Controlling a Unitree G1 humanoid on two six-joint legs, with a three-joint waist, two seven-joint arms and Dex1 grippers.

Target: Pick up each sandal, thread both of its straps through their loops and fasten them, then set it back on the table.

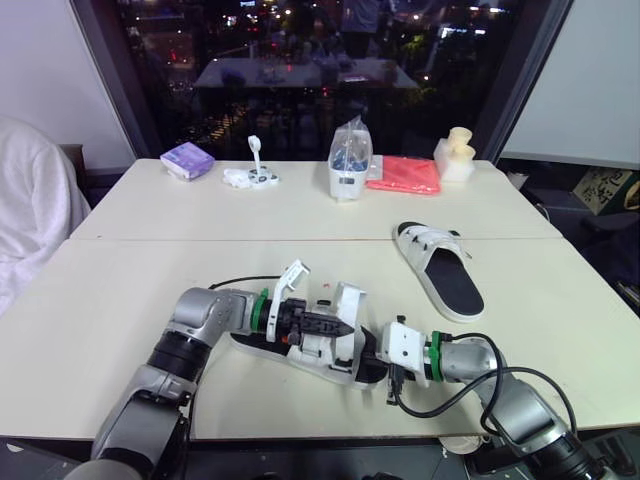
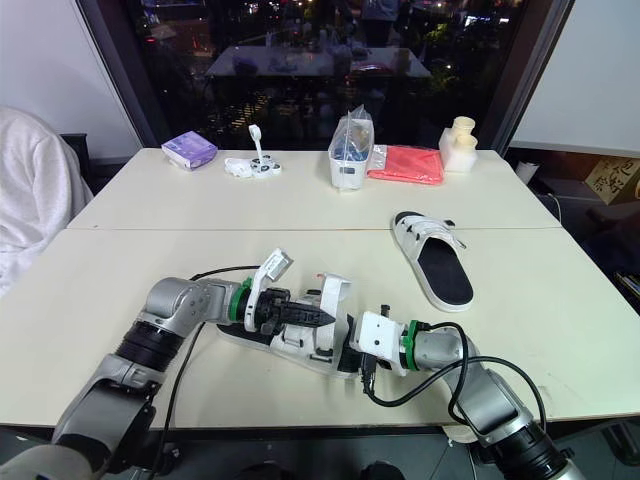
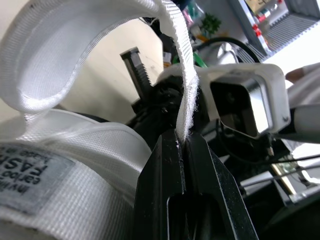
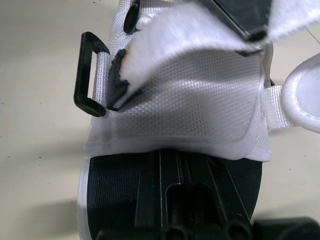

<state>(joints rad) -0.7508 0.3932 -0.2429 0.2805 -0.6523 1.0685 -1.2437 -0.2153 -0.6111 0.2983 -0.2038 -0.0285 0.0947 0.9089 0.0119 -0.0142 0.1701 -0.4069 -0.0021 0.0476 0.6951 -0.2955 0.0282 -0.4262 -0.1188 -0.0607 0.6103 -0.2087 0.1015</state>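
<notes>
the near sandal point(image 1: 318, 352) lies on the front table point(image 1: 110, 300), at 6 o'clock of the scene, between the two arms. the left gripper point(image 1: 337, 326) comes in from 9 o'clock and is clenched on a white strap point(image 3: 186, 75); in the left wrist view the strap edge sits pinched right at the tips and arcs up and over in a curl above the white upper. the right gripper point(image 1: 372, 352) comes in from 4 o'clock and lies over the sandal's black footbed point(image 4: 115, 190); whether it is gripping or released cannot be told. in the right wrist view a black loop point(image 4: 87, 75) stands out at one side of the upper, with a fuzzy strap end point(image 4: 165, 45) just beside it, not passed through it.

the second sandal point(image 1: 445, 270) rests flat on the table at 2 o'clock from the first, well apart from both arms. at 12 o'clock, on the far table, stand a clear bag point(image 1: 350, 160), a red cloth point(image 1: 405, 175) and a purple pack point(image 1: 187, 160).
</notes>
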